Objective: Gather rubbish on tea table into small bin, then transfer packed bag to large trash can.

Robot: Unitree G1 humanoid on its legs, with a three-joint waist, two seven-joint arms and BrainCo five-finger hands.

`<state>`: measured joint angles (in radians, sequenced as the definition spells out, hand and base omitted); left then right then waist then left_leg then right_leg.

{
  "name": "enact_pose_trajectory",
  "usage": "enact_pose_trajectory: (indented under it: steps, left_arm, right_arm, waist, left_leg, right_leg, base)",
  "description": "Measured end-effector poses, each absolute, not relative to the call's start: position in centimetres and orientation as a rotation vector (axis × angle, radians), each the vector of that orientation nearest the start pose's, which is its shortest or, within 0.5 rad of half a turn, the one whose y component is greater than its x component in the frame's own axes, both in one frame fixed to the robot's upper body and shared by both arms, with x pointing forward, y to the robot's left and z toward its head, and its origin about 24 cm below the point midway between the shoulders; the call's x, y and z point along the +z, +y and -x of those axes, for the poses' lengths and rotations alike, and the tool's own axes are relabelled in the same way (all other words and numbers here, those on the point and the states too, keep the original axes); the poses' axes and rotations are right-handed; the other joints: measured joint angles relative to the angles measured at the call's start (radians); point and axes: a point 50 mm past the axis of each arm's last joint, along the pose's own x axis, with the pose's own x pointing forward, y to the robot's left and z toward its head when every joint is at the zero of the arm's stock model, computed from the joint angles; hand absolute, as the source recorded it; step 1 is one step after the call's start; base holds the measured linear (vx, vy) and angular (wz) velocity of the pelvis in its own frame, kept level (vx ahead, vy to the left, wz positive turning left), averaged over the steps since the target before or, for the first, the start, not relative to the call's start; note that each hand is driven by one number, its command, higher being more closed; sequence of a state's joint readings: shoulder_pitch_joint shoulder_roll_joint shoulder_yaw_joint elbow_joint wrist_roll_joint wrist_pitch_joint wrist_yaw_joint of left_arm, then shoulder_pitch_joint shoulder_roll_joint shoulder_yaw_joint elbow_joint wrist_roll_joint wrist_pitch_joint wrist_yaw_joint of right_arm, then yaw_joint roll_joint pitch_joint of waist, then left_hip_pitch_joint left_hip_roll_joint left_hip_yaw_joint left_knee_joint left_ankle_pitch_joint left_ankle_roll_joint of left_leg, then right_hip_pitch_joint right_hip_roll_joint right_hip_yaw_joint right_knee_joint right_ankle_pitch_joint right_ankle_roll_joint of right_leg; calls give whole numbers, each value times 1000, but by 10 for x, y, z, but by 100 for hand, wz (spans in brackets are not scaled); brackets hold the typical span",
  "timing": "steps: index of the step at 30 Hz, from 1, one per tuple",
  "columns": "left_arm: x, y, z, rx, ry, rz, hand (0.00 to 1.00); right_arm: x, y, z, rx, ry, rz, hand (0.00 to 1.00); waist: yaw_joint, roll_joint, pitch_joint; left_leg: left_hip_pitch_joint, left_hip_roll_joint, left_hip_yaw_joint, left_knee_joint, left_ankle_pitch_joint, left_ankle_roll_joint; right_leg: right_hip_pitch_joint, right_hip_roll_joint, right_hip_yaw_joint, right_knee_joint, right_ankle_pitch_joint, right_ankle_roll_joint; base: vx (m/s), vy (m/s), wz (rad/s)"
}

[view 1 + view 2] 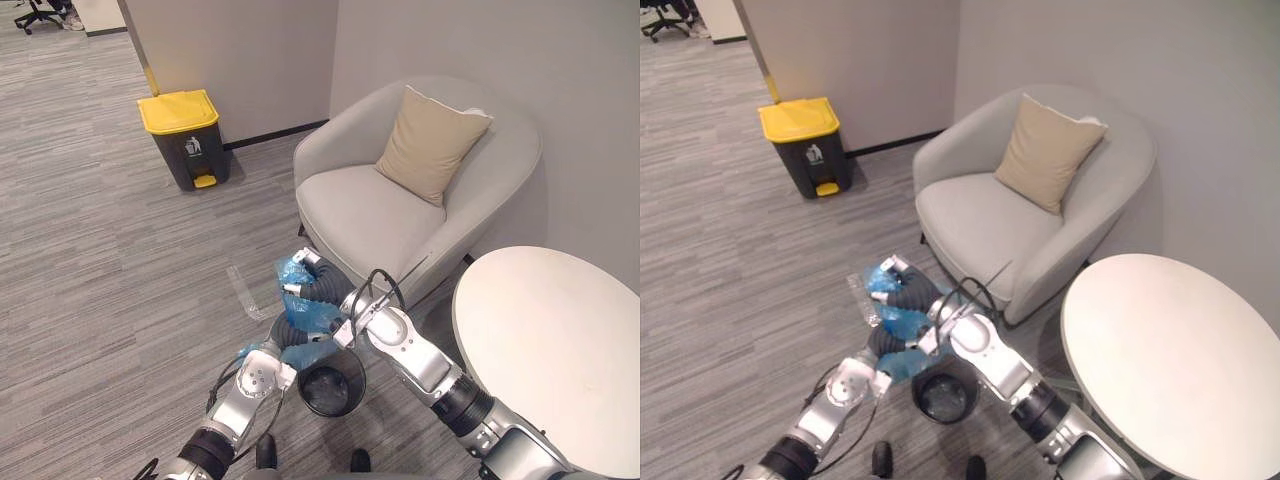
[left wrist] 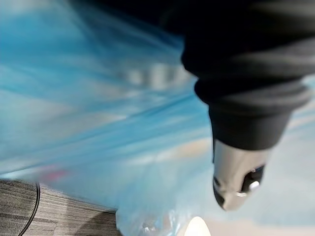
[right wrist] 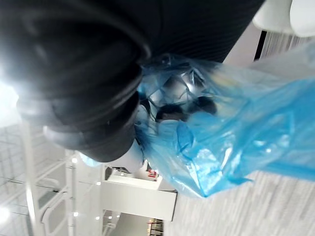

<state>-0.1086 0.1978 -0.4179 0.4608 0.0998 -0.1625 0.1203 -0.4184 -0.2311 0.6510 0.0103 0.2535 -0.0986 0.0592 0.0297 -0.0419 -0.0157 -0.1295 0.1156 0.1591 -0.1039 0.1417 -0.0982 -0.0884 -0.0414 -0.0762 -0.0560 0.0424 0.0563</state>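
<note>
- The right hand point(image 1: 318, 283) is reaching in from 4 o'clock. It is clutching the gathered top of the blue bag point(image 1: 300, 312), with its black fingers curling into the plastic.
- In the right wrist view, dark fingertips are showing through the crumpled blue film, pinching it tight.
- The left hand point(image 1: 288, 335) is coming up from 7 o'clock and pressing against the lower part of the bag, just under the right hand. One of its fingers is sitting in front of the plastic, but I cannot tell whether they are gripping or lying loose.
- The bag is hanging off the floor between the two hands. It is up at about 11 o'clock from the small bin point(image 1: 358, 392), and its lower end is drooping close to the bin's rim. I cannot tell whether it is touching.
- The small bin, round and black, is standing upright on the grey carpet at 6 o'clock, right in front of the robot.
- The large trash can point(image 1: 188, 140), dark with a yellow lid that is sitting closed, is waiting by the wall at 11 o'clock, well apart from the bag.
- A pale armchair point(image 1: 365, 215) is standing at 1 o'clock just past the hands, with a tan cushion point(image 1: 430, 140) leaning on its back.
- The round white tea table point(image 1: 550, 350) is sitting at 4 o'clock beside the right arm.
</note>
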Motion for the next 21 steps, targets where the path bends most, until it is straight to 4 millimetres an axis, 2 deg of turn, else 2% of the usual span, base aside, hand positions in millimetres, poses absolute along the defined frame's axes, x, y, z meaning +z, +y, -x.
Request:
enact_pose_trajectory:
  steps: [2,5,10,18,19,21]
  left_arm:
    - [-41,102,-243,-320,216,-410,100]
    - [-43,90,-254,-333,228,-441,100]
    - [-42,92,-261,-303,225,-464,100]
    - [-46,97,-259,-278,260,-451,100]
    - [-47,99,-258,-271,267,-442,100]
    - [-50,102,-253,-259,284,-423,100]
  right_arm:
    - [113,-11,-260,818,-311,88,100]
    - [110,-1,-255,838,-292,60,100]
    - [112,1,-255,829,-278,0,100]
    - [109,1,-254,834,-268,-9,100]
    - [108,0,-253,830,-264,-15,0]
    - [104,-1,-251,811,-250,-46,0]
  waist:
    - [1,-1,-1]
    - [-4,-1,-1]
    - [-29,-3,-4]
    - [-31,-2,-4]
    - [-31,-2,-4]
    - [-32,-2,-4]
  left_leg:
    - [2,0,0,0,-1,-2]
    - [4,2,4,0,-1,-3]
    - [9,4,20,0,-1,-3]
    - [11,6,22,0,-3,-6]
    - [11,6,22,0,-3,-6]
    - [11,7,22,0,-3,-6]
  right_leg:
    - [1,0,1,0,0,0]
    - [0,0,5,0,1,-1]
    - [-2,2,22,0,4,-1]
    - [-8,5,33,-1,8,-1]
    - [-8,5,33,-1,8,-1]
    - [-8,5,33,-1,8,-1]
  base:
    - [0,0,0]
    - [0,2,-4]
    - [7,0,-10]
    - [3,-1,-3]
    - [0,0,0]
    - [0,0,0]
